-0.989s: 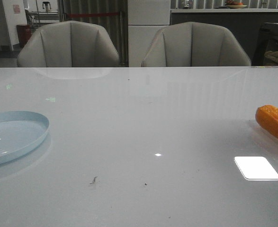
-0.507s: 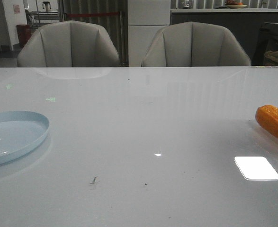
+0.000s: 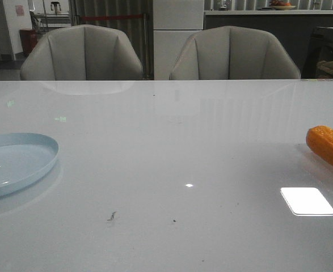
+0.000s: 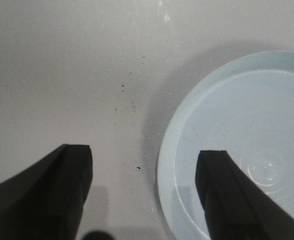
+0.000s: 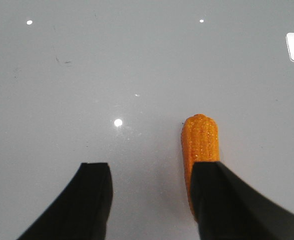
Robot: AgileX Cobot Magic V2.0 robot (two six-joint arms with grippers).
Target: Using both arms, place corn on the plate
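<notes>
Both hands (image 4: 144, 172) (image 5: 152, 187) released, corn (image 3: 328, 147) and plate (image 3: 19, 161) seemingly well apart.

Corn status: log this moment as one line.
corn: on table, far right, ungrasped | plate: far left, empty | left fingers: open | right fingers: open

Both tools look alike: the left tool (image 4: 144, 192) and right tool (image 5: 152, 200) each show two matte black, wedge-shaped fingers (image 4: 46, 195), plain and unmarked.

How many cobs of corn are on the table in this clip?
1. The corn lies at the table's far right edge in the front view, partly cut off by the frame; the right wrist view shows it under the right hand. More could lie out of frame.
</notes>
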